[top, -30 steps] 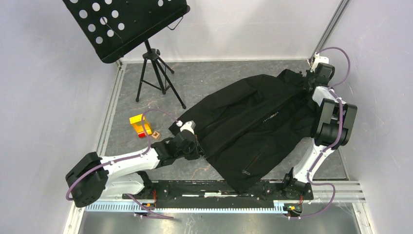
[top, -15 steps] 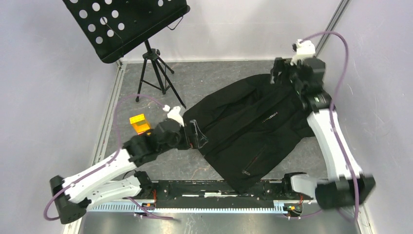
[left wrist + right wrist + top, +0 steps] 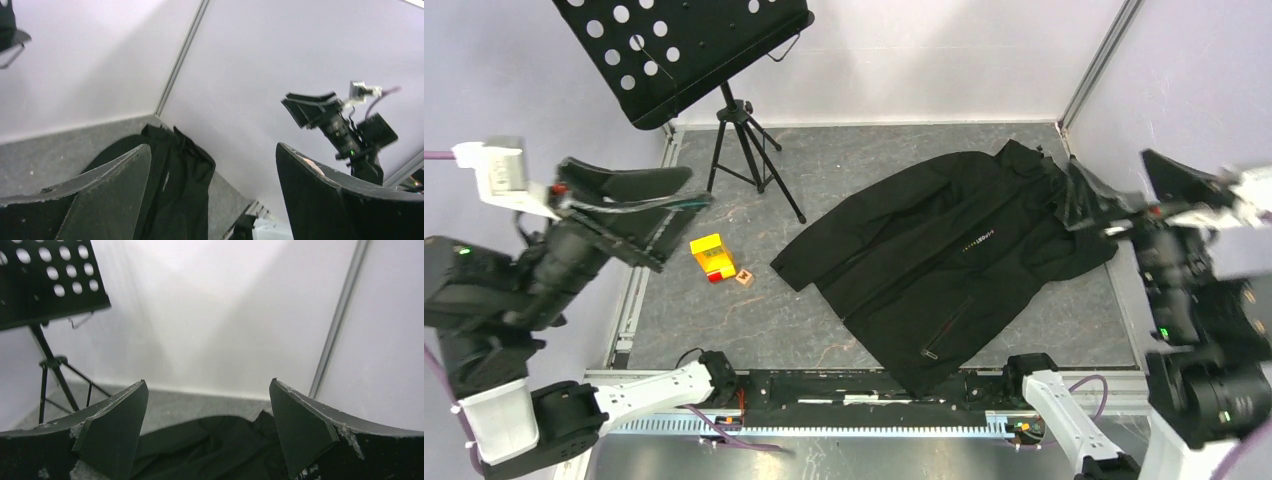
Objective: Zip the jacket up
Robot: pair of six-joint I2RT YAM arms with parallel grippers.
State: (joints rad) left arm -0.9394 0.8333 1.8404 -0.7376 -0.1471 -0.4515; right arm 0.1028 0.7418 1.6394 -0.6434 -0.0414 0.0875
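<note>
Pulled up and away from the jacket [image 3: 954, 260] over the last second, on both sides: from low at its left sleeve and its collar to high over the edges of the surface [image 3: 724, 310], and let go in that same span.

At the left edge: left tool [image 3: 669, 205] raised well clear, spread wide, gripping nothing. Just right of it, a yellow-and-red block [image 3: 712, 257], no part of the job.

Right of centre: the jacket, flat and front up, lying on a diagonal. Long axis from hem at the near edge, right of its middle, to collar by the far right corner. Collar pointing far-right; one sleeve reaching leftward toward the block, well apart from it. Front panels together with no gap showing, but too dark for any reading of the slider's height.

At the right edge: right tool [image 3: 1114, 180] likewise lifted, spread wide, holding nothing, roughly in line with the collar end.

Judged as the letting-go and backing-off step, probably after the pull. Next, with the zip found short of the collar: back down, one side pinning the hem, the other pinching the slider and drawing it along that diagonal toward the far right corner.
</note>
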